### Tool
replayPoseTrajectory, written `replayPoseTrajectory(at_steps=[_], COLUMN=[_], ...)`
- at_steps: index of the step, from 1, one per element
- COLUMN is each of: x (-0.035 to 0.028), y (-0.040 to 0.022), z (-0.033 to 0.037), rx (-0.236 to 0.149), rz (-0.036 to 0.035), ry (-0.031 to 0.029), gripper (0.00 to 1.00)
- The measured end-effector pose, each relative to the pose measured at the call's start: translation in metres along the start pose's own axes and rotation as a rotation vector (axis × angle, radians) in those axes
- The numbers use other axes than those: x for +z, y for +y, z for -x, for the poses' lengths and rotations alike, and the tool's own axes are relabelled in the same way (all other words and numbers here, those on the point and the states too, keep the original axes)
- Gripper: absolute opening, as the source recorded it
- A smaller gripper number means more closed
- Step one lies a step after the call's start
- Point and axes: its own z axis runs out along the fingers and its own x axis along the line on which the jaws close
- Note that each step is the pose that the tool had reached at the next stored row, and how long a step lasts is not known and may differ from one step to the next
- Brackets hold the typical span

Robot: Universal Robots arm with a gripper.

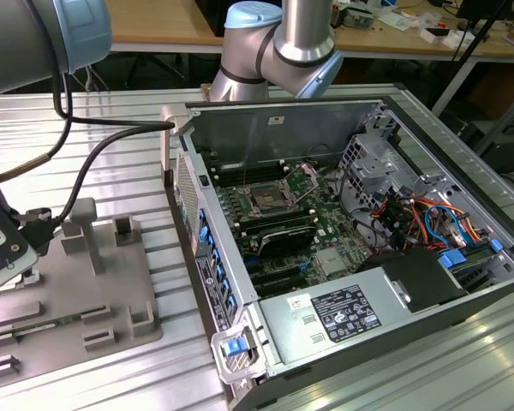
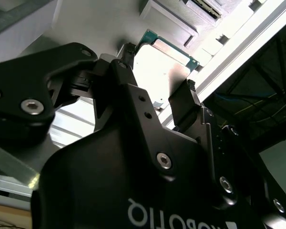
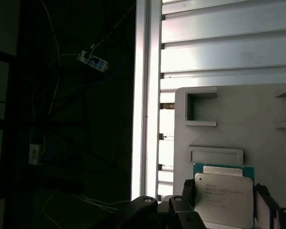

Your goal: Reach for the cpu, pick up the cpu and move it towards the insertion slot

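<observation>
Gripper (image 2: 158, 75) clamps the cpu (image 3: 224, 193) at the grey tray (image 3: 257, 124).

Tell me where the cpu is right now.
In both wrist views the cpu is at the tip of the gripper, at the grey tray that lies at the exterior view's left, outside the open computer case.

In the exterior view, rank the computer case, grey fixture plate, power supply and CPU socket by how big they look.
Largest to smallest:
1. case
2. plate, though the picture's edge cuts it off and it sits nearer the camera
3. power supply
4. socket, clearly the smallest
</observation>
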Motion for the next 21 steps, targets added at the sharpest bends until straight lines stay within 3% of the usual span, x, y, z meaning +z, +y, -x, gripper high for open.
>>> replayPoseTrajectory(at_steps=[10, 21], x=[-0.0125, -0.02], y=[0.0006, 0.0009], z=[0.001, 0.0022], rx=[0.001, 0.002], rz=[0.0, 0.0], ry=[0.0, 0.0], gripper=[0.55, 0.55])
